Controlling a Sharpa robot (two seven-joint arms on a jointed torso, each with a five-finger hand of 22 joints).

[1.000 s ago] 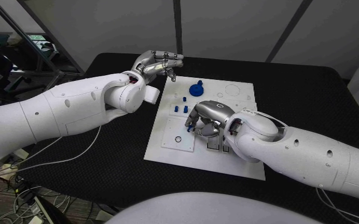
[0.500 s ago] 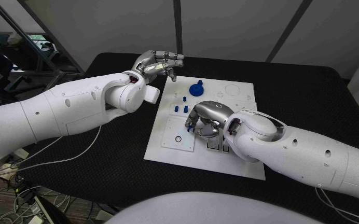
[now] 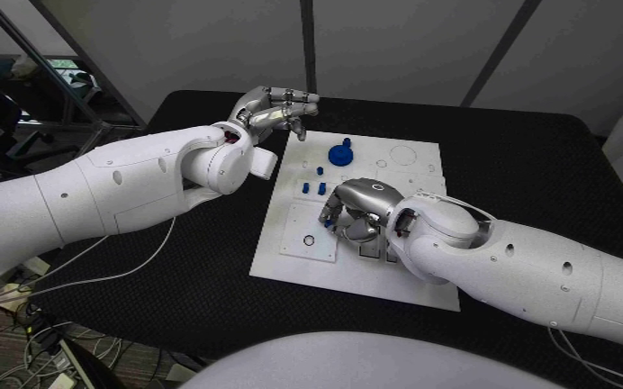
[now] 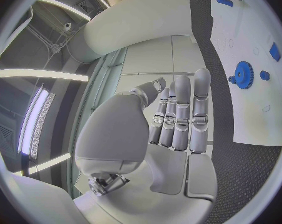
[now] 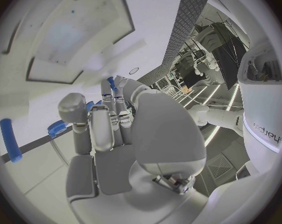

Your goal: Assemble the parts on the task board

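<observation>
The white task board (image 3: 296,261) lies mid-table. A blue gear (image 3: 341,156) stands near its far edge, and small blue pegs (image 3: 313,188) stand just nearer. My right hand (image 3: 356,212) is curled down on the middle of the board. In the right wrist view its thumb and a finger (image 5: 100,115) appear to pinch a small blue part (image 5: 90,105), with the gear (image 5: 55,128) and a blue peg (image 5: 10,139) beyond. My left hand (image 3: 275,110) hangs above the table off the board's far left corner, its fingers (image 4: 178,114) extended and holding nothing. The gear (image 4: 243,74) lies off to its side.
A small ring (image 3: 309,242) sits in the board's near left part. Dark slots (image 3: 374,252) lie just beside my right hand. Faint round recesses (image 3: 404,157) mark the far right corner. Black table (image 3: 519,164) surrounds the board.
My right hand has shifted slightly on the board, staying curled over the same spot. The left hand has not moved.
</observation>
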